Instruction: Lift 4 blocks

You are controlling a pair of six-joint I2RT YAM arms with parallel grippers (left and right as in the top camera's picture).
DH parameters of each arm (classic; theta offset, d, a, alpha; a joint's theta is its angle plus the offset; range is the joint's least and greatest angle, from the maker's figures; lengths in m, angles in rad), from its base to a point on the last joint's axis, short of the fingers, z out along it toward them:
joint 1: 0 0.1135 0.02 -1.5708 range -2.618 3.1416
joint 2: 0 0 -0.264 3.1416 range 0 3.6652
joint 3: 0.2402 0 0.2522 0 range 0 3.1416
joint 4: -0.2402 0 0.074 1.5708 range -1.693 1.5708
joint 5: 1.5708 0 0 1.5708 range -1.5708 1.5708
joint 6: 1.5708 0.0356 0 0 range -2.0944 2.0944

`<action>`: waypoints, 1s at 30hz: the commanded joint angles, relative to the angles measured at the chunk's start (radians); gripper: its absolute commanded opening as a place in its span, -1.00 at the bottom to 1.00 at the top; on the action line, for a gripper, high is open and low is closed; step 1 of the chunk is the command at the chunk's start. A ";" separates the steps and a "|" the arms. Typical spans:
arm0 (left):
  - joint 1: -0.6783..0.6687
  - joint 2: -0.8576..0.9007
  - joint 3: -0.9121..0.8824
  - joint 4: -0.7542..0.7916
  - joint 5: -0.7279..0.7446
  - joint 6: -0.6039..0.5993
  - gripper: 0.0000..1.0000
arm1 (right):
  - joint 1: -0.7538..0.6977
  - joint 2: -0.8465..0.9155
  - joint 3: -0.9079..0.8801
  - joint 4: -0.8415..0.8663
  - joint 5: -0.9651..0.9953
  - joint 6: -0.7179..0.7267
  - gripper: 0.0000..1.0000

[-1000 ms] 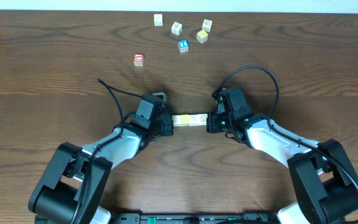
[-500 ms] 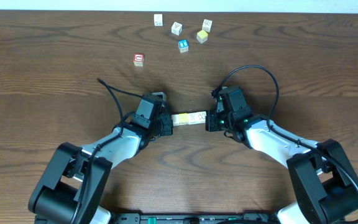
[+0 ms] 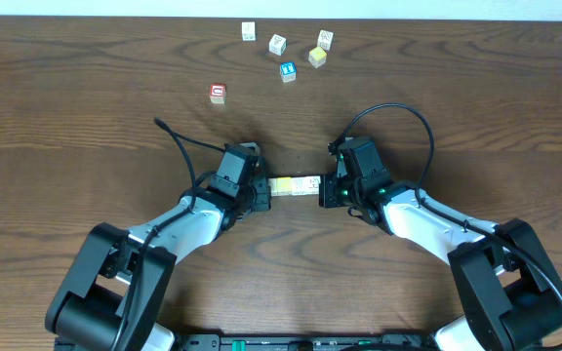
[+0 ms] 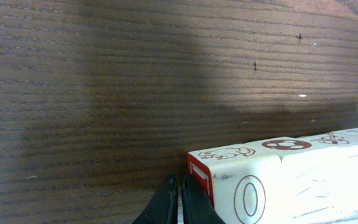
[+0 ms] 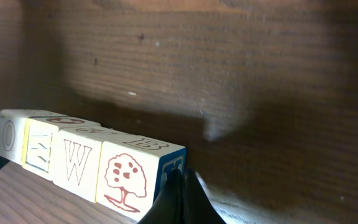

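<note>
Four cream blocks with printed letters and pictures form one tight row [image 3: 296, 185] at the table's middle, end to end. My left gripper [image 3: 265, 187] is shut, its closed tips pressed against the row's left end, the red-faced end [image 4: 201, 177]. My right gripper [image 3: 328, 187] is shut too, pushing on the right end, a blue-faced side [image 5: 174, 167]. The row [image 5: 86, 160] is squeezed between the two closed grippers and casts a shadow on the wood. Whether it rests on the table or hangs just above it I cannot tell. Neither gripper has anything between its fingers.
Several loose small cubes lie at the far edge: three white ones [image 3: 248, 30] [image 3: 277, 43] [image 3: 325, 38], a pale yellow one [image 3: 317, 57], a blue-faced one [image 3: 288, 71] and a red-faced one [image 3: 218, 93]. Both arms' cables arch above the wrists.
The row and both grippers have crept slightly toward the far side. Half a second ago the row was tilted; now it is level. Both grippers stayed shut.
</note>
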 commanded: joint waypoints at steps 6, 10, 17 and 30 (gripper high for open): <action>-0.053 -0.005 0.052 0.016 0.101 -0.001 -0.86 | 0.071 0.009 0.036 0.013 -0.148 0.016 -0.98; -0.053 -0.005 0.052 0.015 0.100 -0.002 -0.85 | 0.088 0.010 0.051 0.013 -0.144 0.014 -0.98; -0.053 -0.005 0.052 0.016 0.100 -0.002 -0.86 | 0.090 0.011 0.054 0.003 -0.141 0.014 -0.98; -0.053 -0.008 0.064 0.015 0.105 -0.002 -0.85 | 0.090 0.011 0.054 0.003 -0.141 0.014 -0.98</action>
